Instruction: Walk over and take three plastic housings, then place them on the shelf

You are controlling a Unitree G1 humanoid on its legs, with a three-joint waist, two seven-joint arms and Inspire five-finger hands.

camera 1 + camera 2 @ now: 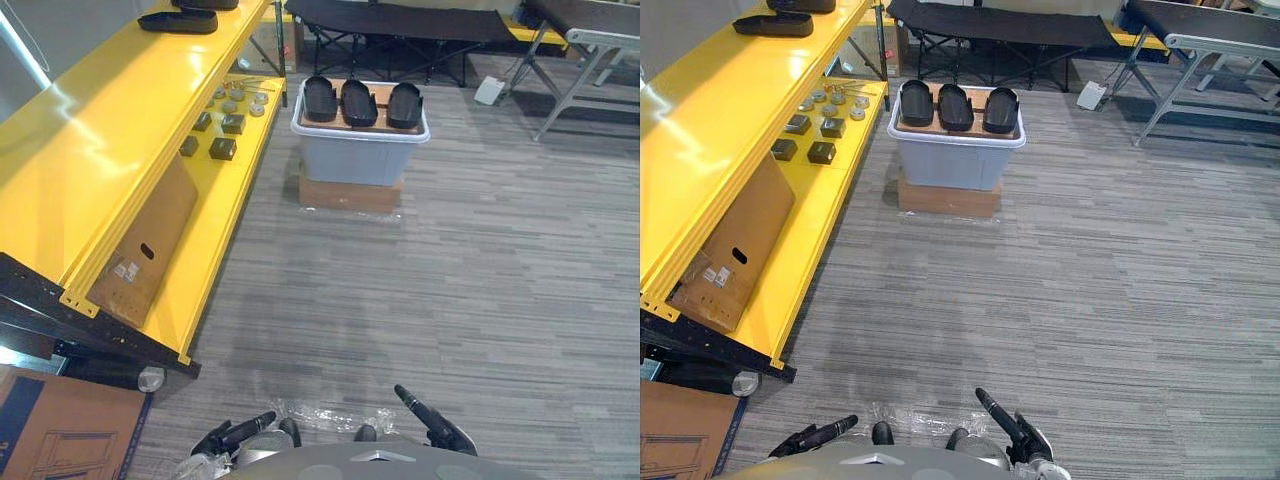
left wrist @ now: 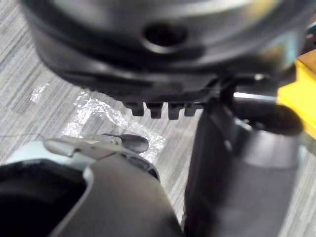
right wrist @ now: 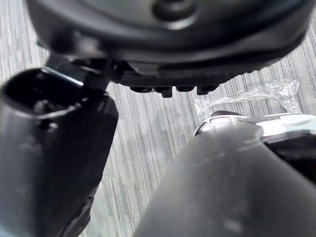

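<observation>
Housings (image 1: 359, 102), black oval plastic, atop grey tub (image 1: 360, 162).

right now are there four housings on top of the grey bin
No, only three black housings lie side by side on top of the grey bin.

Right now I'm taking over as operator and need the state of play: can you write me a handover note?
Left hand and right hand: both low in front of the robot, fingers relaxed, holding nothing.
Three black plastic housings lie side by side on top of the grey bin, across the floor ahead.
Yellow shelf runs along the left; similar black parts lie at its far end.
Done: nothing picked.
Left: walk over, take three, shelve them.
</observation>
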